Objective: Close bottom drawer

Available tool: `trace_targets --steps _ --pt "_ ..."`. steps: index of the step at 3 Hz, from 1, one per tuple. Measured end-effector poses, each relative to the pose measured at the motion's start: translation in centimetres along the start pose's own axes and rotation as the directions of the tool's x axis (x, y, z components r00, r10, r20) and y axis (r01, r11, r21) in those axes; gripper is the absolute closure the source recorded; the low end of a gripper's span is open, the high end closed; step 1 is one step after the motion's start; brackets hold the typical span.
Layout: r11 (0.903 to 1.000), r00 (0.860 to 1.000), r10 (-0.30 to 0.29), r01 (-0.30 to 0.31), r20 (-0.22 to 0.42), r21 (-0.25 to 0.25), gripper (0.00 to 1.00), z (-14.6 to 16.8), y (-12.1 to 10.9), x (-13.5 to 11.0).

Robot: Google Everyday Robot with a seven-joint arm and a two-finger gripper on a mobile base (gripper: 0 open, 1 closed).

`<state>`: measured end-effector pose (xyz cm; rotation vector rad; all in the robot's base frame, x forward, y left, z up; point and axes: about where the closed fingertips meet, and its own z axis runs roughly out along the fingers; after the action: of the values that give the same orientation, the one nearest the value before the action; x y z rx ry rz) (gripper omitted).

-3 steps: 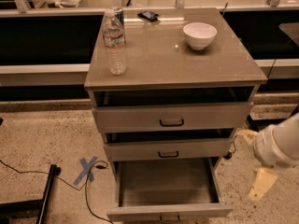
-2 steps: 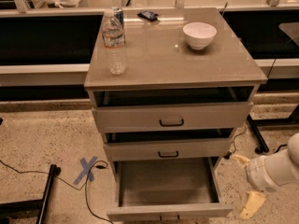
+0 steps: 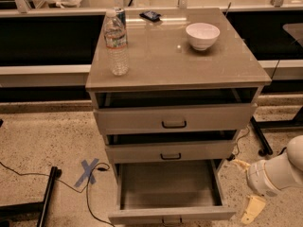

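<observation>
The task is judged to be barely begun. The bottom drawer [image 3: 168, 188], a shallow grey-beige tray with a slim flat front and a small black bar handle [image 3: 171, 220], is seen pulled far out from the foot of the grey-beige three-drawer cabinet [image 3: 175, 65], so that its bare floor is fully exposed and its front panel lies well forward of the cabinet face. Nothing is seen inside it. The whole closing travel is therefore left to be done: the front must be pushed back until it sits flush under the mid-sized middle drawer [image 3: 170, 151]. That drawer and the tall top drawer [image 3: 173, 118] are themselves seen standing slightly proud of the cabinet, with dark gaps above them, but they are not part of the task.

The white, round-bodied gripper [image 3: 241, 191] is found low at the cabinet's right side, beside the open drawer's right wall and short of its front panel. Its two cream-coloured fingers [image 3: 254, 208] are spread apart, one raised toward the cabinet's lower right corner and one hanging toward the floor. Nothing is held between them. No contact with the drawer can be made out; a narrow strip of floor appears between the gripper and the drawer's side.
</observation>
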<state>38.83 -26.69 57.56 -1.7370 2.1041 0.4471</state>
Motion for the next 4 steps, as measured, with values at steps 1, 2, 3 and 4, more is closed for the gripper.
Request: trace_targets --steps 1,2,3,4 --pt "0.9998 0.999 -0.003 0.002 0.046 0.017 0.00 6.7 -1.0 3.4" --pt "0.9991 0.994 -0.036 0.034 0.107 0.025 0.00 16.2 -0.6 7.2" --pt "0.9990 0.994 -0.037 0.035 0.106 0.026 0.00 16.1 -0.7 7.2" --pt "0.9978 0.990 -0.063 0.060 0.127 0.028 0.00 18.7 -1.9 7.2"
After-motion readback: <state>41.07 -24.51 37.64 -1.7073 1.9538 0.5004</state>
